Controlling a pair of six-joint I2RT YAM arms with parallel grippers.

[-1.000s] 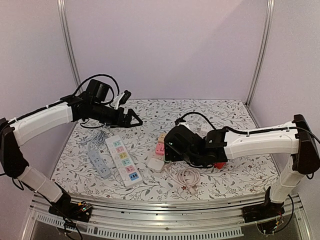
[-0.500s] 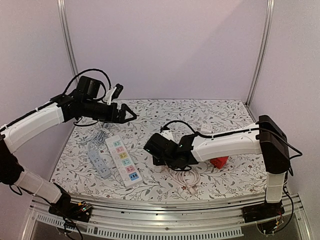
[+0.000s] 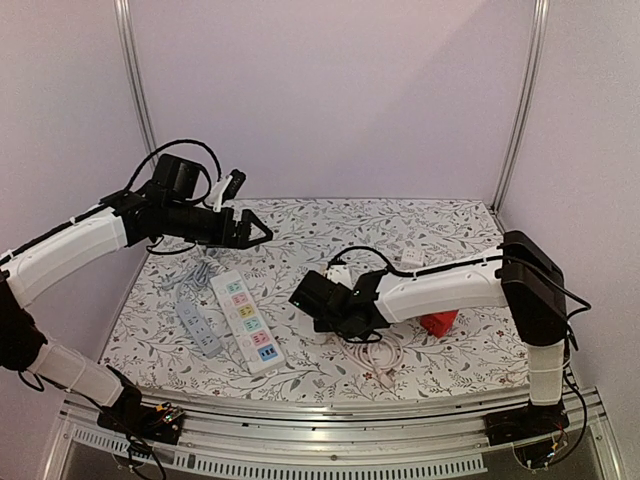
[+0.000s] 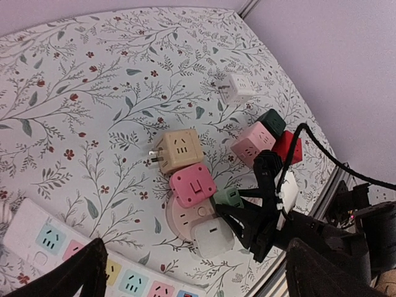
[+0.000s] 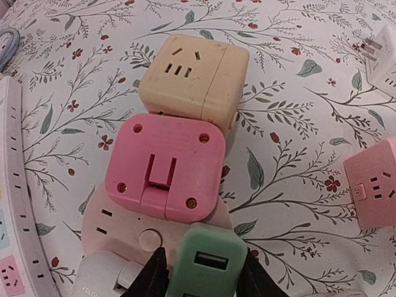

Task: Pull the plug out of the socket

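A round white socket [image 5: 114, 226] lies on the floral table with a pink cube plug [image 5: 166, 166], a white plug [image 4: 213, 238] and a small green plug [image 5: 207, 266] seated in it. My right gripper [image 5: 203, 263] reaches down over it, one finger on each side of the green plug, pressed to its sides. The left wrist view shows the same green plug [image 4: 230, 197] between those black fingers. My left gripper [image 3: 262, 232] hangs high over the table's back left, wide open and holding nothing.
A white power strip [image 3: 247, 320] with coloured outlets and a grey strip [image 3: 197, 322] lie at the left. A beige cube [image 5: 192, 77] touches the pink plug. A pink cube [image 5: 374, 182], a red cube [image 3: 437, 322] and a coiled white cable [image 3: 375, 355] sit nearby.
My right arm has swung left and down onto the round socket, and its jaws have closed in around the green plug. The left arm rose slightly and stays open.
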